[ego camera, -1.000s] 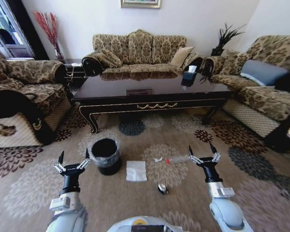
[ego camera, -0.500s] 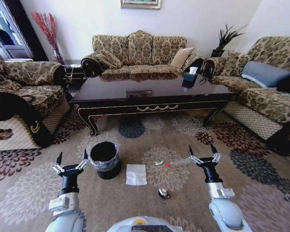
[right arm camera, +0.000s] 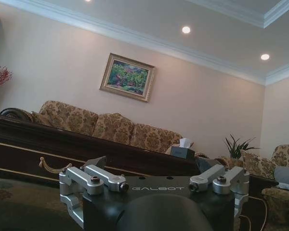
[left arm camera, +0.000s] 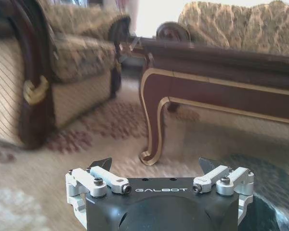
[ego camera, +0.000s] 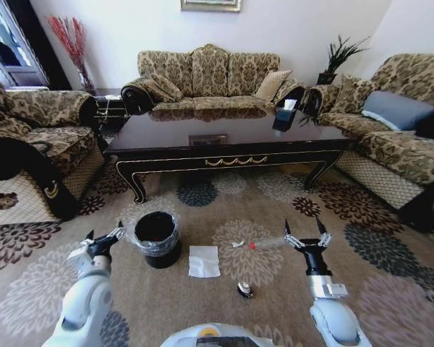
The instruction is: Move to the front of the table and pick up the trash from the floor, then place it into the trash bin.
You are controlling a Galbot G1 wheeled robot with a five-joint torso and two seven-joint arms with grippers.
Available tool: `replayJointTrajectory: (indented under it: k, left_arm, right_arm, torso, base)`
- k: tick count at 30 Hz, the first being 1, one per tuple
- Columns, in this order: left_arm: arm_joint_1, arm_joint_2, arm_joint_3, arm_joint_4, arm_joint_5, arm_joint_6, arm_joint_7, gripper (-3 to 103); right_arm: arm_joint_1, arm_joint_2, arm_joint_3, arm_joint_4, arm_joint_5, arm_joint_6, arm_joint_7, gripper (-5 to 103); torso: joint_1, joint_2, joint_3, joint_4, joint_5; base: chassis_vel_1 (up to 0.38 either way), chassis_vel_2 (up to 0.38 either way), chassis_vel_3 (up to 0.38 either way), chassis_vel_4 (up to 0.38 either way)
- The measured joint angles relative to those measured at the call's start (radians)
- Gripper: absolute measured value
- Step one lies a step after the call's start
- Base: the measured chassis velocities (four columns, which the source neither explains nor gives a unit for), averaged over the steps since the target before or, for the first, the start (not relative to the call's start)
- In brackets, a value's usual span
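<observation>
My left gripper [ego camera: 103,239], jaws spread, hung at lower left beside the trash bin [ego camera: 157,237]. Right gripper [ego camera: 307,238], also spread, sat lower right; napkin [ego camera: 204,261] lay lower centre on the floor [ego camera: 224,202].

Glossy dark worktop [ego camera: 224,134] with gold-trimmed curved legs stands on the medallion-patterned floor [ego camera: 202,303]. Before it: upright black trash bin [ego camera: 157,238] with clear liner; beside it, the trash: flat white napkin [ego camera: 204,261], red-spotted wrapper [ego camera: 254,244], small dark lump [ego camera: 244,290].
</observation>
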Motion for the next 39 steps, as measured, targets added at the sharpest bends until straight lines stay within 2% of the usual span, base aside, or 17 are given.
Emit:
replayJointTrajectory:
  k: [1,6,9,22,38,39]
  left_arm:
    - [0.000,0.000,0.000,0.000,0.000,0.000,0.000,100]
    - [-0.144,0.012,0.057,0.166,-0.130,0.026,0.000,100]
    - [-0.176,0.013,0.080,0.211,-0.153,0.050,-0.007,100]
    - [-0.229,-0.022,0.143,0.331,-0.150,0.107,-0.020,100]
    - [-0.242,-0.032,0.137,0.404,-0.133,0.096,-0.018,101]
    - [-0.242,-0.032,0.136,0.405,-0.129,0.095,-0.019,98]
  right_arm:
    - [0.000,0.000,0.000,0.000,0.000,0.000,0.000,100]
    - [0.018,0.008,-0.009,-0.052,0.007,0.003,0.014,100]
    - [0.023,0.012,-0.009,-0.067,0.009,0.003,0.017,100]
    - [0.044,0.016,-0.001,-0.115,0.012,0.013,0.018,100]
    - [0.049,0.016,-0.008,-0.124,0.013,0.026,0.015,100]
    - [0.048,0.016,-0.008,-0.123,0.013,0.026,0.015,100]
  torso:
    - [0.000,0.000,0.000,0.0000,0.0000]
    - [0.000,0.000,0.000,-0.0002,0.0002]
    - [0.000,0.000,0.000,-0.0001,0.0002]
    - [0.000,0.000,0.000,0.0002,0.0003]
    - [0.000,0.000,0.000,0.0003,0.0010]
    - [0.000,0.000,0.000,0.0002,0.0007]
  base:
    - [0.000,0.000,0.000,0.000]
    - [0.000,0.000,0.000,0.000]
    - [0.000,0.000,0.000,0.000]
    - [0.000,0.000,0.000,0.000]
    - [0.000,0.000,0.000,0.000]
    - [0.000,0.000,0.000,0.000]
